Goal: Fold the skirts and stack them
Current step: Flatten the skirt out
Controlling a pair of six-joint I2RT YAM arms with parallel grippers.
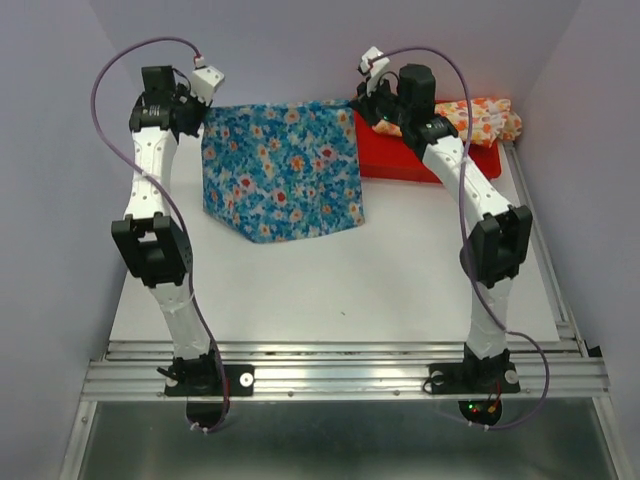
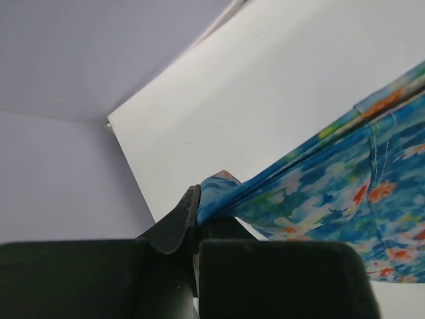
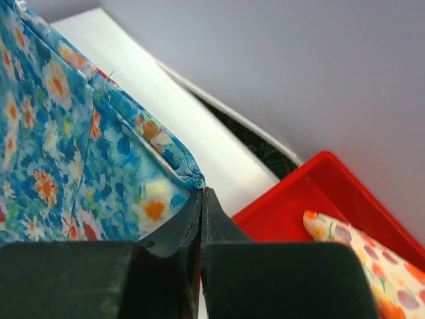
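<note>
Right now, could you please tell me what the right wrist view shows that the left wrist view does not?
Only the right wrist view shows the right pincer, plus the red tray with the cream-yellow skirt lying on it. Only the left wrist view shows the left pincer. Both show the blue skirt pinched at a corner by a shut pincer, with the white table behind it.
</note>
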